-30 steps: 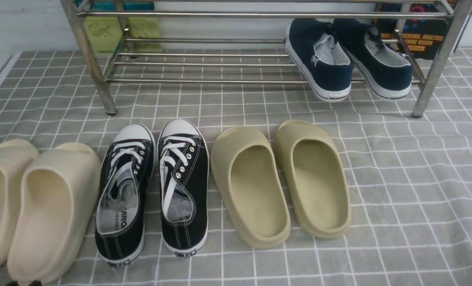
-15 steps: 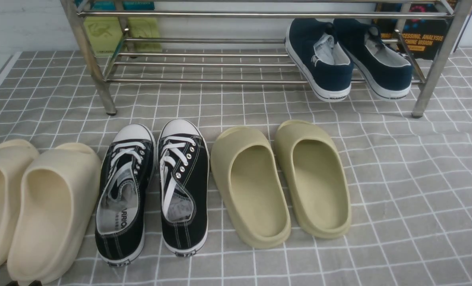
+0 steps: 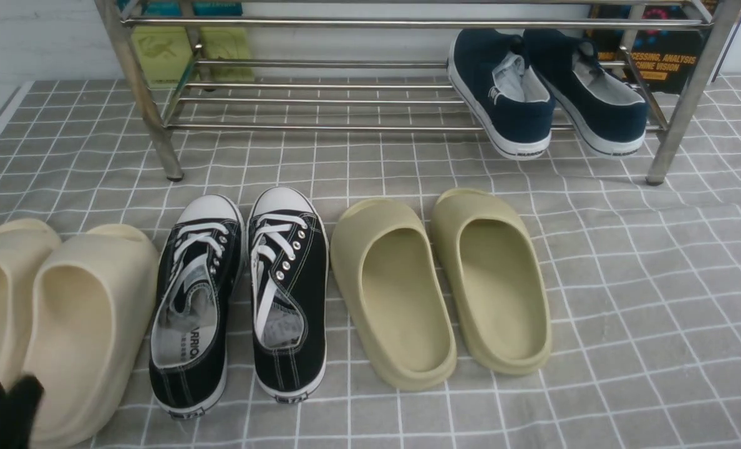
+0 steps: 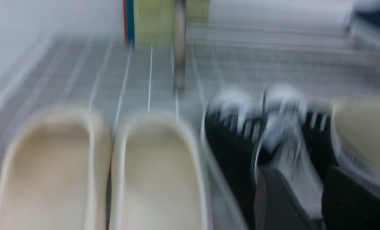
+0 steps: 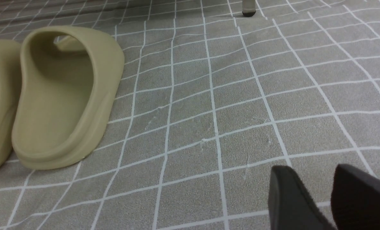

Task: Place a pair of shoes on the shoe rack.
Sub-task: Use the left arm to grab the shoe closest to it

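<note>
A grey-checked tabletop (image 3: 657, 280) is backed by a white wall (image 3: 33, 43). The silver shoe rack (image 3: 345, 24) is stood at the far side (navy slip-ons (image 3: 508, 93) are perched on its lower bars). The pair of black sneakers (image 3: 295, 268) is set on the tabletop in front of the rack, between beige slides (image 3: 77, 324) and olive slides (image 3: 395, 293). The left gripper (image 3: 7, 390) is seen low by the beige slides' heels, jaws parted, nothing held. The right gripper (image 5: 311, 169) is hung over the tabletop, jaws likewise parted and empty.

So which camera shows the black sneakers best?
The front view: both black sneakers are sharp and whole, side by side. The left wrist view shows them blurred and cut off; the right wrist view does not show them.
</note>
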Robot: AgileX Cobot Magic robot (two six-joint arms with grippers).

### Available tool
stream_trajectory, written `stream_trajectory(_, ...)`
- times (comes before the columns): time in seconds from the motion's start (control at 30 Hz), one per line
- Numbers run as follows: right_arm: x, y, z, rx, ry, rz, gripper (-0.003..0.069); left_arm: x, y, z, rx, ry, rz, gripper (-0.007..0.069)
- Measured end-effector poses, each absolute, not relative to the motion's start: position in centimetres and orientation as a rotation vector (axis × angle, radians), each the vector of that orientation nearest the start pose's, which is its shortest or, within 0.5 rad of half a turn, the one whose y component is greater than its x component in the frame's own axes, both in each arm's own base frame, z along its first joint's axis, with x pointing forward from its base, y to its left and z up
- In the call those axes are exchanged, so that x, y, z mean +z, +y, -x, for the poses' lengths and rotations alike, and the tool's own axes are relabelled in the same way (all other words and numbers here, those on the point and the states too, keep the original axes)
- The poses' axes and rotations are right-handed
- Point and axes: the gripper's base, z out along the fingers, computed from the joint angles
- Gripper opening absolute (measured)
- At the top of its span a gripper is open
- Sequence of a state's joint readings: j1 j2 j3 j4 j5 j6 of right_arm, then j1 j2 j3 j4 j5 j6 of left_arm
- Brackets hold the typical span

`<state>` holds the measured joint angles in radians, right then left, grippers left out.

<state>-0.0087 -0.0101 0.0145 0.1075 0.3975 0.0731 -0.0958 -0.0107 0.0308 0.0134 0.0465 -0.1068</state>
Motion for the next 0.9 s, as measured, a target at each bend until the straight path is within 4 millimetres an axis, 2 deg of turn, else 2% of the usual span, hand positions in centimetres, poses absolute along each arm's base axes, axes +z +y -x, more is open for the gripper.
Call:
stream_trajectory(0.03, 17.3, 0.3, -5.2, 0.151, 1.881, -0.142, 0.0239, 20.9, -0.5, -5.6, -0.154, 1.440, -0.004, 0.0239)
stream_trajectory(0.33, 17.3, 0.3, -5.2, 0.151, 1.881, -0.142, 0.0239, 24.7, -0.4, -4.2, -0.243, 0.998, 0.032, 0.0232)
stream_trajectory(0.43, 17.3, 0.3, -5.2, 0.151, 1.881, -0.142, 0.0239, 25.7, -0.3, -3.6, -0.325, 0.884, 0.069, 0.0187)
stream_trajectory(0.47, 17.3, 0.3, -5.2, 0.151, 1.881, -0.142, 0.0239, 27.0, -0.3, -3.3, -0.348, 0.873, 0.079, 0.0113)
stream_trajectory(0.5, 17.3, 0.3, -5.2, 0.151, 1.881, -0.142, 0.0239, 27.3, -0.3, -3.2, -0.349, 0.877, 0.080, 0.0093)
stream_trajectory(0.53, 17.3, 0.3, -5.2, 0.151, 1.881, -0.142, 0.0239, 29.4, -0.3, -2.8, -0.348, 0.921, 0.087, -0.0006)
stream_trajectory(0.6, 17.3, 0.3, -5.2, 0.151, 1.881, -0.142, 0.0239, 31.2, -0.2, -2.3, -0.332, 1.006, 0.088, -0.0013)
stream_trajectory(0.67, 17.3, 0.3, -5.2, 0.151, 1.881, -0.142, 0.0239, 33.8, -0.2, -1.8, -0.307, 1.095, 0.082, -0.0013)
stream_trajectory(0.7, 17.3, 0.3, -5.2, 0.151, 1.881, -0.142, 0.0239, 33.6, -0.2, -2.0, -0.305, 1.123, 0.084, -0.0013)
stream_trajectory(0.73, 17.3, 0.3, -5.2, 0.151, 1.881, -0.142, 0.0239, 35.9, -0.2, -2.2, -0.276, 1.252, 0.079, -0.0013)
stream_trajectory(0.77, 17.3, 0.3, -5.2, 0.151, 1.881, -0.142, 0.0239, 36.4, -0.2, -2.2, -0.270, 1.295, 0.080, -0.0013)
stream_trajectory(0.83, 17.3, 0.3, -5.2, 0.151, 1.881, -0.142, 0.0239, 37.6, -0.4, -4.2, -0.234, 1.519, 0.086, -0.0013)
stream_trajectory(0.9, 17.3, 0.3, -5.2, 0.151, 1.881, -0.142, 0.0239, 37.7, -0.4, -5.5, -0.215, 1.628, 0.090, -0.0013)
